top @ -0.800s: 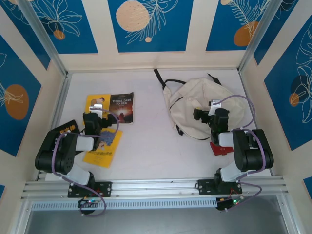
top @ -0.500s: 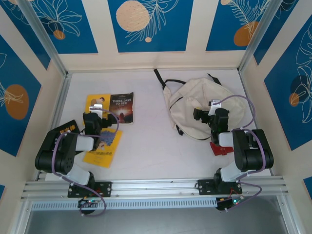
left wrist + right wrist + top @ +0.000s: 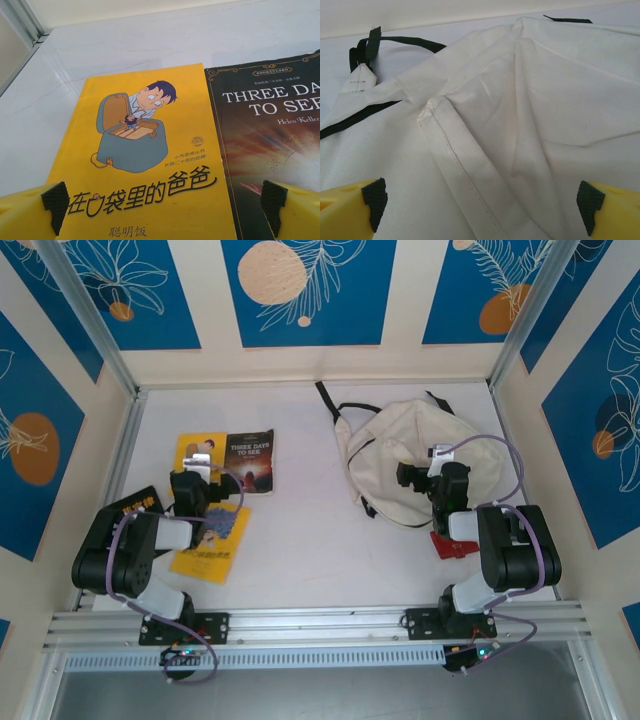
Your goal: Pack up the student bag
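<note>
Judged packing not yet begun: found the student bag (image 3: 400, 455) slumped near the far right corner of the desk (image 3: 300, 530), the yellow paperback (image 3: 145, 165) and the "Three Days to See" paperback (image 3: 270, 130) lying out by the left edge, left pincer (image 3: 196, 483) and right pincer (image 3: 428, 480) both spread apart, empty.

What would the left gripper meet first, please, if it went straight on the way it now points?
Most likely the yellow cartoon-cover paperback, lying flat straight ahead of the open left gripper; the depth is unclear.

White table (image 3: 300, 540) with cream student bag (image 3: 390, 455), four books (image 3: 250, 462) at left, small red object (image 3: 452, 544).
</note>
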Action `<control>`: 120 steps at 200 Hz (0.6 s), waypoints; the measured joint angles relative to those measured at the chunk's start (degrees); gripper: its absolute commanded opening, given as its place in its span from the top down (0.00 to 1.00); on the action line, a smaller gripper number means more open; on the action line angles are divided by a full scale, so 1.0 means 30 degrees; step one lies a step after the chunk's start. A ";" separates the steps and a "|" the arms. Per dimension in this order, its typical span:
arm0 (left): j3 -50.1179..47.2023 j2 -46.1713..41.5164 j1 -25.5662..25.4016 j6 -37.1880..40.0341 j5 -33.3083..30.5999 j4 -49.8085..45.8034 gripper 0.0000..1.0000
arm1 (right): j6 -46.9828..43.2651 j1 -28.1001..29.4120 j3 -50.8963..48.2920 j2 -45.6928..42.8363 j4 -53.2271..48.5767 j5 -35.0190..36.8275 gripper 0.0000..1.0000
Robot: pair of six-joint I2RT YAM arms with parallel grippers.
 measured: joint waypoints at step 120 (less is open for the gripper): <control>0.4095 -0.9785 0.0000 -0.3643 0.0299 -1.2466 0.00 | 0.2637 0.1005 0.6426 -0.6900 -1.2633 0.1224 0.01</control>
